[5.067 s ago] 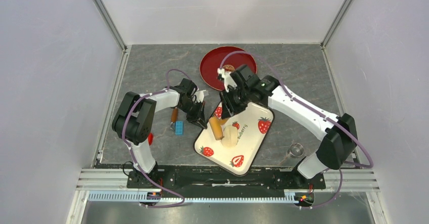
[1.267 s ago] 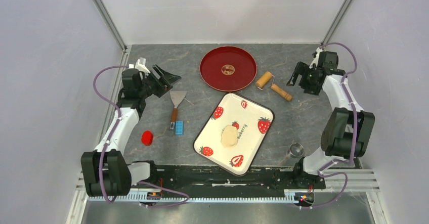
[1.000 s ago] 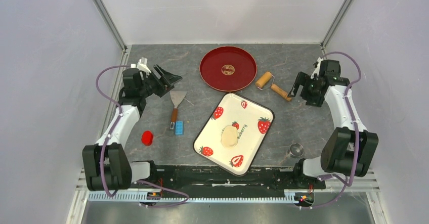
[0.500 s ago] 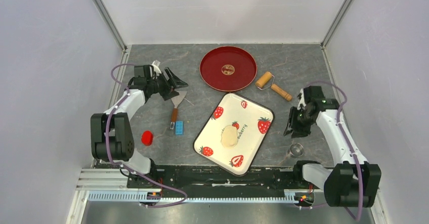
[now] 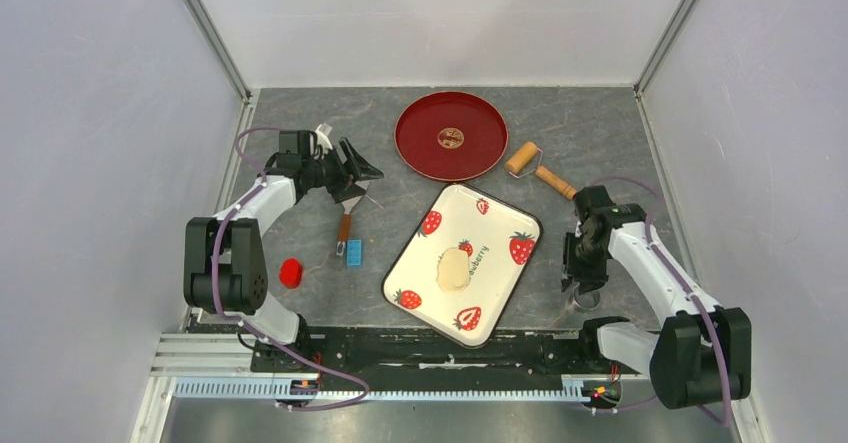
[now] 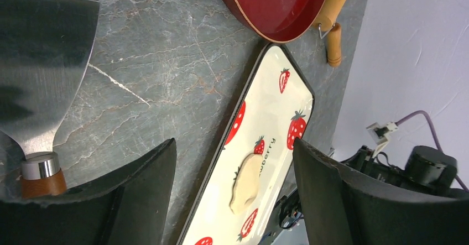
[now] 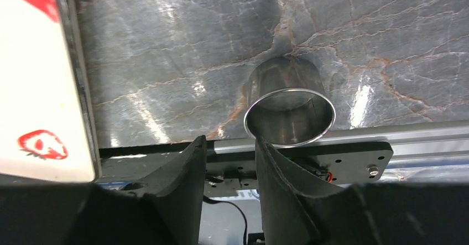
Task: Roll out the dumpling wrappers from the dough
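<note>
The dough (image 5: 454, 269) lies as a flattened pale oval near the middle of the strawberry tray (image 5: 500, 225), and it has not moved since the earlier frames. In the left wrist view the dough (image 6: 245, 182) shows as a flat oval on the tray (image 6: 271, 98). The wooden roller (image 5: 540, 169), which was on the tray some seconds ago, now lies on the bench (image 5: 600, 133) just right of the red plate (image 5: 451, 113), apart from both arms.

The right claw (image 5: 575, 284) has changed most. Half a second ago it was still a little further from the near edge; now it has come down to the metal ring cutter (image 5: 586, 296) near the right front corner of the bench. In the right wrist view the right claw (image 7: 229, 142) has its fingers (image 7: 282, 201) only a little apart, with nothing between them. The ring cutter (image 7: 290, 110) stands upright just beside the right-hand finger and not inside the gap; I cannot tell if the finger touches its rim.

The left claw (image 5: 362, 166) has shifted slightly to the right and is now over the blade of the scraper (image 5: 348, 201). In the left wrist view the left claw (image 6: 233, 145) is spread wide and pinches nothing, and the scraper (image 6: 44, 62) lies flat on the bench below it. The blue block (image 5: 354, 253) and the small red object (image 5: 291, 272) stay where they were.
</note>
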`<state>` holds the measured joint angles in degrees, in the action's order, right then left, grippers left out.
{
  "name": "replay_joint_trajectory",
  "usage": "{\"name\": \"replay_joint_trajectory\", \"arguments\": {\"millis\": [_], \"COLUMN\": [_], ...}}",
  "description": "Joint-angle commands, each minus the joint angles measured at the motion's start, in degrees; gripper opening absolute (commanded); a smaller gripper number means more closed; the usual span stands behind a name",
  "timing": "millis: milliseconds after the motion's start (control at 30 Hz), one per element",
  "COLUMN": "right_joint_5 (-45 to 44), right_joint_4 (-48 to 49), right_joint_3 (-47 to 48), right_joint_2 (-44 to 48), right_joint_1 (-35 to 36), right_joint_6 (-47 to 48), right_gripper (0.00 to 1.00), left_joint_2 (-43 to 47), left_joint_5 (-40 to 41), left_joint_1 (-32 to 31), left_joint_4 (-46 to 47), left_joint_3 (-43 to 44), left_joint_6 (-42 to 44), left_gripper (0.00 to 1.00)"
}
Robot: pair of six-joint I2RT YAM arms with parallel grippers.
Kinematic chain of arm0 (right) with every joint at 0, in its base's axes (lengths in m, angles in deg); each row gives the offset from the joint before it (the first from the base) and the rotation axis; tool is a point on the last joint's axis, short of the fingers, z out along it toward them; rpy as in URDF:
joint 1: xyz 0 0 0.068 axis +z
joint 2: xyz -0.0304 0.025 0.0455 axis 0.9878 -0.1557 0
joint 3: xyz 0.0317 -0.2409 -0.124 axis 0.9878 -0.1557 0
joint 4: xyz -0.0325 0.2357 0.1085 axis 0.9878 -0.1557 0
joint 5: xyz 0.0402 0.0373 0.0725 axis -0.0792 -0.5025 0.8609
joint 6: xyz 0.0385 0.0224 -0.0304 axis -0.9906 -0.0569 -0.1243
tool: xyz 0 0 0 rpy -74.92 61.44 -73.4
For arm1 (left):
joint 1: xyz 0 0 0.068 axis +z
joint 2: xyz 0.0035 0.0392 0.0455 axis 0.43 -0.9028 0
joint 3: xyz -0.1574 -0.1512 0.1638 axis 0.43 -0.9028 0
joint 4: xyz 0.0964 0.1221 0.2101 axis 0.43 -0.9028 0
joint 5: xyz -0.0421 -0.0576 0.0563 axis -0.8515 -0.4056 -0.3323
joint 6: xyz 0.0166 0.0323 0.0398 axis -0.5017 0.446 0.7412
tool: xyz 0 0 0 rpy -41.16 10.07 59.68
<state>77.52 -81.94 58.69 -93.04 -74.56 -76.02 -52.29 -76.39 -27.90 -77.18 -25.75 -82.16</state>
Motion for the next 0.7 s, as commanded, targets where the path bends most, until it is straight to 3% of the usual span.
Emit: {"name": "replay_joint_trajectory", "arguments": {"millis": [0, 133, 267, 367, 667], "right_joint_5": [-3.2, -4.0, -5.3, -5.4, -7.6], "right_joint_4": [3.5, 6.0, 8.3, 9.1, 3.5], "right_joint_3": [-3.9, -5.3, -5.4, -4.4, 11.8], "right_joint_2": [-1.7, -3.8, -5.7, -7.1, -12.4], "right_joint_1": [1.2, 1.6, 2.7, 3.6, 11.2], "right_joint_6": [-0.1, 0.5, 1.5, 3.0, 4.8], "right_gripper": [0.38, 0.33, 0.17, 0.00, 0.00], "left_joint_2": [1.1, 1.6, 1.7, 1.9, 2.4], "left_joint_5": [-1.8, -1.8, -1.8, -2.2, -0.1], "left_joint_1": [-0.1, -0.1, -0.1, -0.1, -0.9], "left_joint_4": [0.4, -0.5, -1.3, -1.9, -10.4], "left_joint_3": [0.7, 1.0, 1.4, 1.9, 6.4], "left_joint_6": [2.0, 2.5, 3.0, 3.7, 10.6], "left_gripper": [0.80, 0.80, 0.81, 0.81, 0.80]}}
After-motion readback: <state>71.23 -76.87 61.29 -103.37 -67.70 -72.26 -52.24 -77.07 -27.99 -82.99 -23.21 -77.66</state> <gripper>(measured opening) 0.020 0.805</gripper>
